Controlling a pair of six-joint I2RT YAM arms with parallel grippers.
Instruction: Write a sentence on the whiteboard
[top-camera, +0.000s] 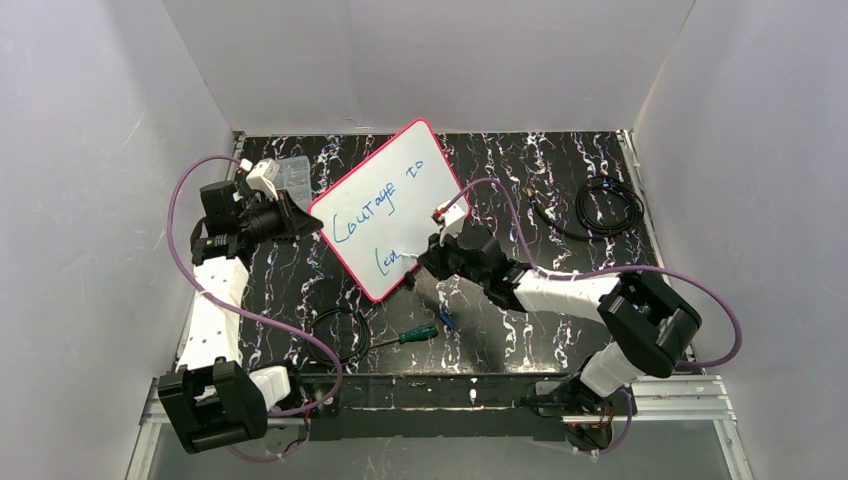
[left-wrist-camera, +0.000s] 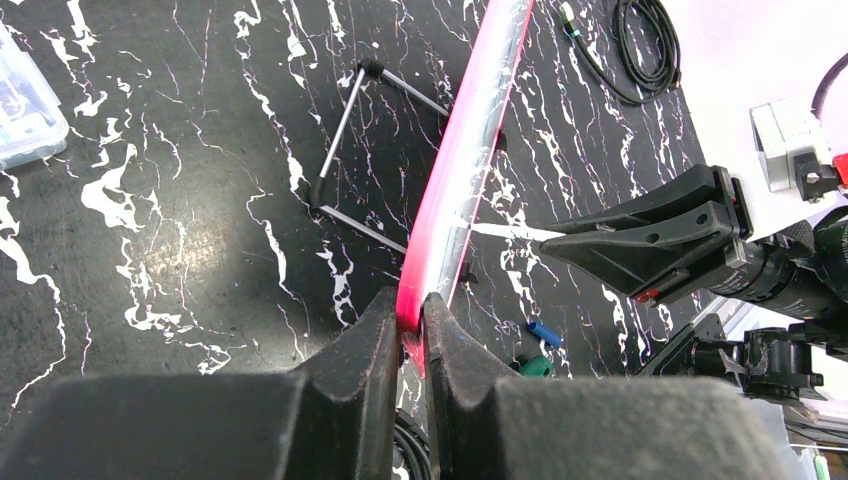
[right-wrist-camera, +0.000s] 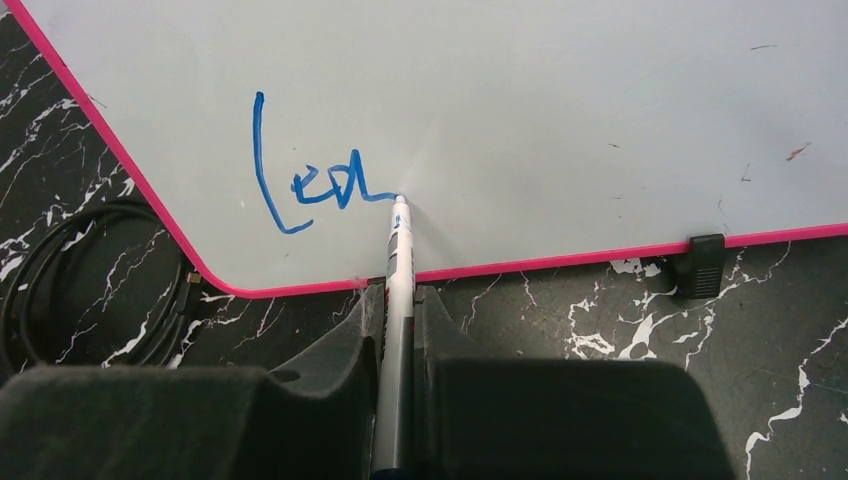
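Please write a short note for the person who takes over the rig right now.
Left gripper: shut on the frame of the whiteboard, which stands tilted.
Right gripper: shut on the marker, tip touching the board.
Done: of the sentence, "Courage to" is written, and "Lea" on the second line.
Left: finish the second line.

Overhead view, close wrist views, whiteboard (top-camera: 420, 212) shared
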